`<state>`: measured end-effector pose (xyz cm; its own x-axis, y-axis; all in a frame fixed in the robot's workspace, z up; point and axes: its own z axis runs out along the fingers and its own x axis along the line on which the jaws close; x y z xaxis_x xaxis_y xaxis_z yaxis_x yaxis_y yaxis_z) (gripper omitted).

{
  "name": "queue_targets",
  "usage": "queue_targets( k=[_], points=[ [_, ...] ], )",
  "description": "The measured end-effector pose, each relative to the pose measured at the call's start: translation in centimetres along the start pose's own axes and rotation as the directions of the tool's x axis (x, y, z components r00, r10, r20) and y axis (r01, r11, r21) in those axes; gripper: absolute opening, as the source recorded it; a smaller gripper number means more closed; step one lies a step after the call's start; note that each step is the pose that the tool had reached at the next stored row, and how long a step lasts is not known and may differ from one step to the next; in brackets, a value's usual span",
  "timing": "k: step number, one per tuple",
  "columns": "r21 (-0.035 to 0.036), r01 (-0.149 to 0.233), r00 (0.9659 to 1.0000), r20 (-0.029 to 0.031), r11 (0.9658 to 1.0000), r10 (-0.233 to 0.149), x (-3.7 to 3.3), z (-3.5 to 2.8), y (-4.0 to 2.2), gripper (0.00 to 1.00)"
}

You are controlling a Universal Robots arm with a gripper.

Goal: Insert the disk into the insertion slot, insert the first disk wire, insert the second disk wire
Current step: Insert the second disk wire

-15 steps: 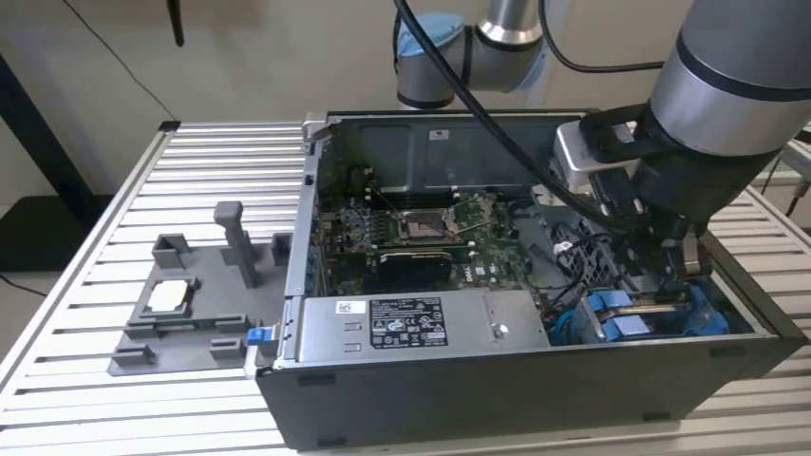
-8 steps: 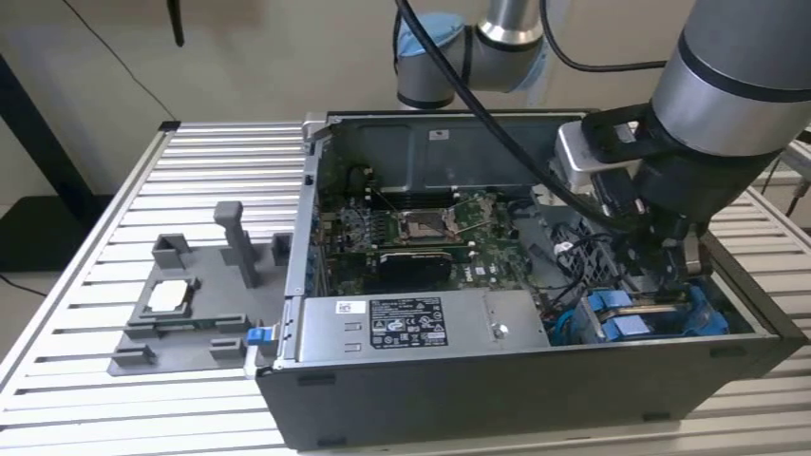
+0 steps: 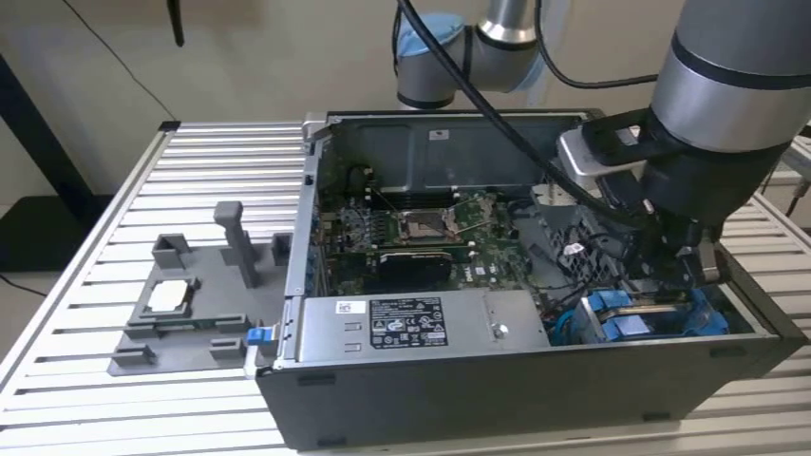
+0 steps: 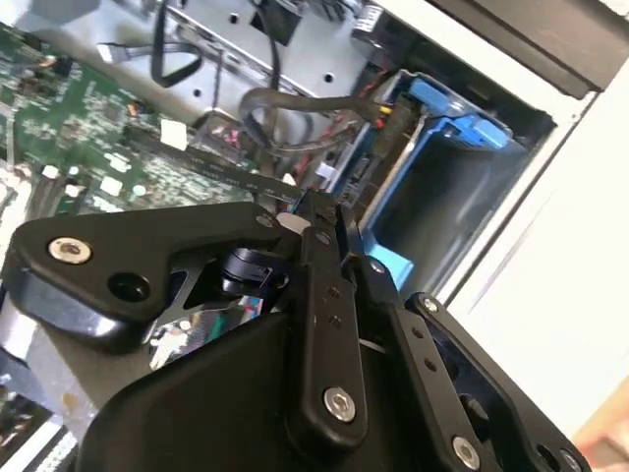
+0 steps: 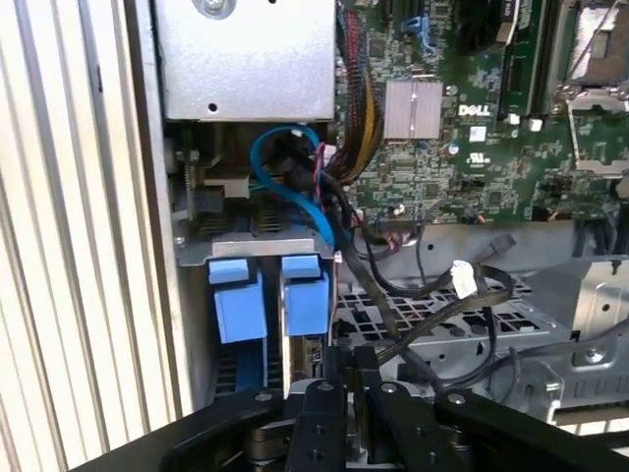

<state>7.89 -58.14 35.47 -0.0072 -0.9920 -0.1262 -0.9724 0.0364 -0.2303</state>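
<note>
The disk [image 5: 295,317] stands edge-on in its blue carrier, down in the insertion slot [image 5: 257,246] of the grey drive cage at the case's corner. In the exterior view the blue carriers [image 3: 630,318] lie at the case's right. My gripper [image 3: 690,275] hangs just above them. Its black fingers [image 4: 329,246] are pressed together, and a flat black disk wire [image 4: 241,175] ends at their tips. In the first wrist view the gripper [image 5: 352,366] sits right beside the disk's end. A second blue carrier [image 5: 239,300] stands beside the disk.
The open computer case [image 3: 533,389] lies on a slatted metal table [image 3: 203,171]. Loose black cables with a white plug [image 5: 462,280] cross the perforated cage floor. A blue cable [image 5: 285,177] loops by the power supply [image 3: 405,328]. A grey fixture [image 3: 190,304] stands at the exterior view's left.
</note>
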Motion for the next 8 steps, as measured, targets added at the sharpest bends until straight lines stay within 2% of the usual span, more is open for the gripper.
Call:
queue_targets(
  k=[1,2,3,4,5,8],
  points=[
    [0.0083,0.005,0.9999,-0.0165,1.0,-0.005,0.0,0.0,-0.01,0.16],
    [0.0159,0.01,0.9995,-0.0301,0.9998,-0.009,0.0,0.0,0.0,0.16],
    [0.0232,0.014,0.999,-0.0423,0.9996,-0.013,0.0,0.0,0.0,0.16],
    [0.0303,0.017,0.9986,-0.0515,0.9994,-0.016,0.0,0.01,0.0,0.16],
    [0.0374,0.019,0.9984,-0.0545,0.9991,-0.017,0.01,0.05,0.01,0.16],
    [0.0392,0.02,0.9983,-0.0554,0.999,-0.017,0.01,0.04,0.0,0.16]
  ],
)
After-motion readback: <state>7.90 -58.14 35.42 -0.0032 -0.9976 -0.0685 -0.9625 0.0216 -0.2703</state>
